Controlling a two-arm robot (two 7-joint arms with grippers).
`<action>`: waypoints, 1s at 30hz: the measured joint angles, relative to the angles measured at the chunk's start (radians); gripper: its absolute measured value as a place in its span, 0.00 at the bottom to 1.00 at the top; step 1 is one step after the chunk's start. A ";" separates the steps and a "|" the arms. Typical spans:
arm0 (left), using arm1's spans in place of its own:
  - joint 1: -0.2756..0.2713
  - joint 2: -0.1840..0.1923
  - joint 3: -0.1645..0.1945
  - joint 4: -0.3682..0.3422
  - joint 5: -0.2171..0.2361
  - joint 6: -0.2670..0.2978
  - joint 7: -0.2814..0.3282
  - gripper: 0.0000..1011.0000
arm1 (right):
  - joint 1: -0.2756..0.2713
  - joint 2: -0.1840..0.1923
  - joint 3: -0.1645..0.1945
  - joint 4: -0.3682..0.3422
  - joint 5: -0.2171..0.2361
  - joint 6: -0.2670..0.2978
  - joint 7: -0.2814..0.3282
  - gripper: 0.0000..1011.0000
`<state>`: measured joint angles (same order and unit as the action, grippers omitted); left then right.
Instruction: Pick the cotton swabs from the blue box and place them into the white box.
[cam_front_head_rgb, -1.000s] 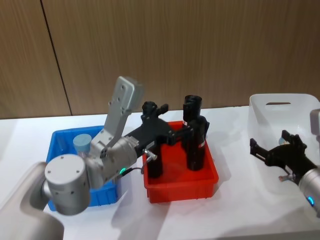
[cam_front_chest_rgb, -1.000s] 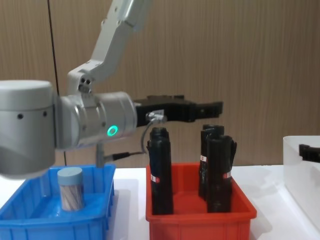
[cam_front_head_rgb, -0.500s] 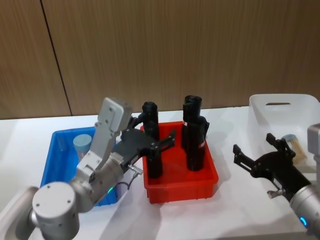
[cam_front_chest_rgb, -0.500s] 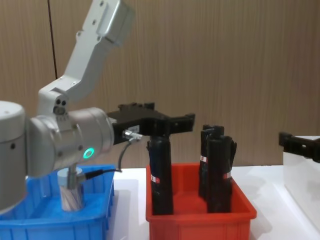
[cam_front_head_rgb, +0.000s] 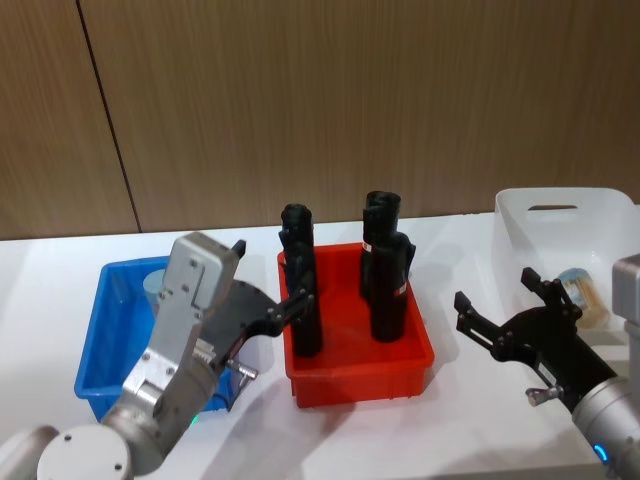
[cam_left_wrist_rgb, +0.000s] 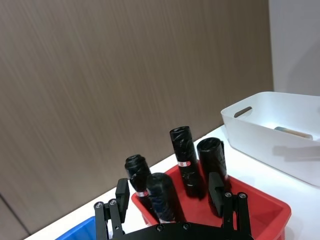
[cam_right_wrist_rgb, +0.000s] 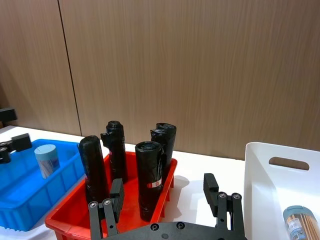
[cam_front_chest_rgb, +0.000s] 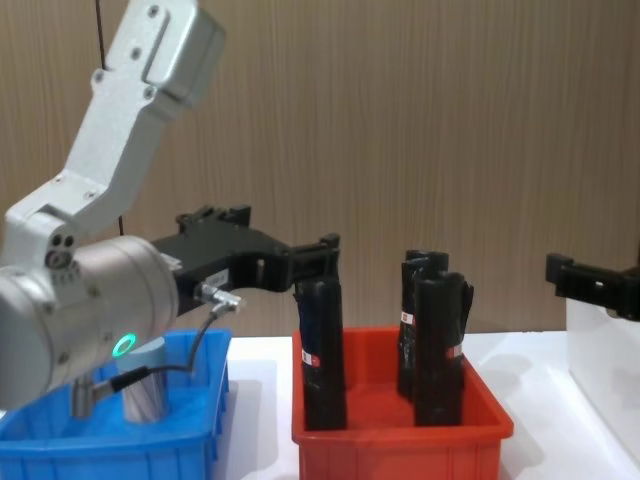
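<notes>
Left gripper (cam_front_head_rgb: 270, 275), jaws wide and empty, hovers over the blue box's (cam_front_head_rgb: 103, 335) right side, probably staged for the cotton swabs jar (cam_right_wrist_rgb: 46, 159) upright inside; right gripper (cam_front_head_rgb: 497, 295), equally wide and empty, waits just left of the white box (cam_front_head_rgb: 560, 200), which holds a second jar (cam_right_wrist_rgb: 300, 222).

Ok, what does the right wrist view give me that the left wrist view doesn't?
Right wrist: a swab jar standing upright in the blue box, and the open right claw between red bin and white box. Left wrist: the open left claw, facing the red bin. Both: the red bin, its black rolls, and the white box with a second jar inside.
</notes>
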<state>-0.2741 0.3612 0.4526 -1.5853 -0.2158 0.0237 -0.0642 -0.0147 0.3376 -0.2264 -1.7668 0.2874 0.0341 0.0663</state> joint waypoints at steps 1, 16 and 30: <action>0.006 0.003 0.000 -0.006 0.002 -0.002 0.008 0.99 | 0.000 0.000 0.000 0.000 0.000 0.000 0.000 0.99; 0.037 0.021 0.002 -0.042 0.016 -0.011 0.053 0.99 | 0.000 0.000 0.001 0.000 0.000 0.000 0.000 0.99; 0.037 0.021 0.002 -0.041 0.015 -0.010 0.053 0.99 | 0.000 0.000 0.001 0.000 0.000 0.000 0.001 0.99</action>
<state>-0.2372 0.3821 0.4542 -1.6267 -0.2003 0.0132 -0.0108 -0.0146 0.3374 -0.2259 -1.7667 0.2874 0.0340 0.0668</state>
